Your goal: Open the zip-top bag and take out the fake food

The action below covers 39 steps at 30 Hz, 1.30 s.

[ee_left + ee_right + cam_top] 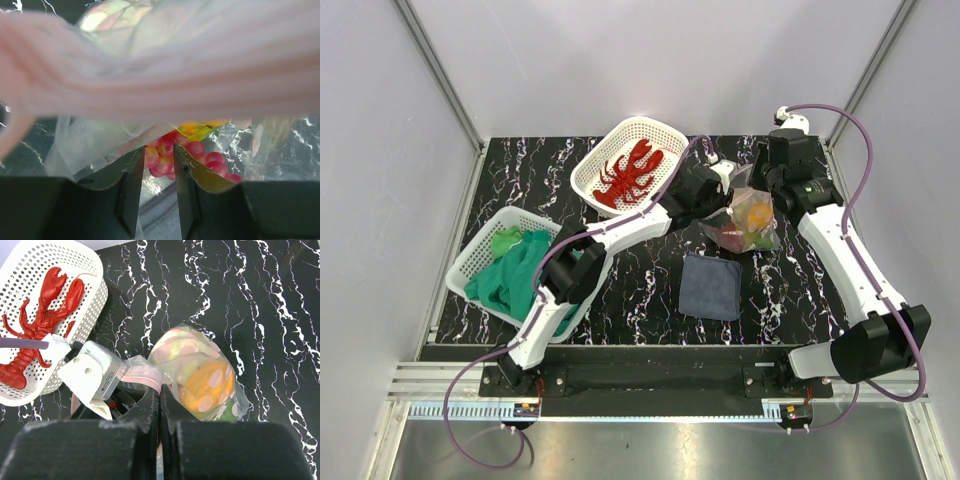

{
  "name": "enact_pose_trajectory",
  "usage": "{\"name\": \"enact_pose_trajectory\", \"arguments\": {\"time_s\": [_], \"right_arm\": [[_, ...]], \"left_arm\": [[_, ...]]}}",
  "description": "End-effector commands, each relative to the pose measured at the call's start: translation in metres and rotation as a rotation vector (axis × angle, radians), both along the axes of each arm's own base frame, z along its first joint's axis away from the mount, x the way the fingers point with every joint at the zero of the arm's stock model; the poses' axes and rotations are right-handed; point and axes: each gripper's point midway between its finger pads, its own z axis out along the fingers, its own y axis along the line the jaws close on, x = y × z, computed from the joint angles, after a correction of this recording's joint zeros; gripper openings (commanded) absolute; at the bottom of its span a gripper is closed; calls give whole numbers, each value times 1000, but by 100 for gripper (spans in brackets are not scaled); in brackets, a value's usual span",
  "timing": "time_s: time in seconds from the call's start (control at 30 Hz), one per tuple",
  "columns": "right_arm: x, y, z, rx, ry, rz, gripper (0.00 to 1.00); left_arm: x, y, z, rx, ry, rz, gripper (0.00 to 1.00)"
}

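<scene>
The clear zip-top bag (745, 225) lies on the black marble table between the two arms. Inside it I see an orange fruit (207, 385), red grapes (200, 152) and a green-yellow piece (197, 131) of the fake food. My right gripper (159, 387) is shut on the bag's pink zip strip (142, 375) at its far edge. My left gripper (159, 149) is at the bag's mouth with its jaws apart. The grapes lie just beyond its tips and the blurred zip strip (150, 70) hangs across the top. A red lobster (630, 170) lies in a basket.
The white basket (590, 170) with the lobster stands at the back centre. A second white basket (485, 240) at the left holds a green cloth (515, 270). A dark blue-grey folded cloth (710, 285) lies in front of the bag. Grey walls enclose the table.
</scene>
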Motion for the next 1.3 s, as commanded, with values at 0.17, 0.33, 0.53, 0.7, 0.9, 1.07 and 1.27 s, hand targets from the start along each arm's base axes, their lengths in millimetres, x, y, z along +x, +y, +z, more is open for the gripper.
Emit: {"name": "enact_pose_trajectory", "arguments": {"time_s": [0.17, 0.33, 0.53, 0.7, 0.9, 1.07, 1.27], "right_arm": [[6, -15, 4, -49, -40, -61, 0], [7, -16, -4, -49, -30, -67, 0], [8, -15, -20, -55, 2, -66, 0], [8, -14, -23, -53, 5, -61, 0], [8, -14, -26, -53, 10, -63, 0], [10, -17, -28, -67, 8, -74, 0], [10, -21, -28, -90, -2, -85, 0]], "left_arm": [[3, 11, -42, 80, 40, 20, 41], [3, 19, -53, 106, 50, 38, 37], [1, 27, -53, 102, 25, 35, 47], [0, 23, -64, 81, 55, 32, 58], [9, 14, -59, 20, 47, 21, 43], [12, 14, -43, -8, 21, 14, 21], [7, 20, -4, -28, -25, 5, 8]]}}
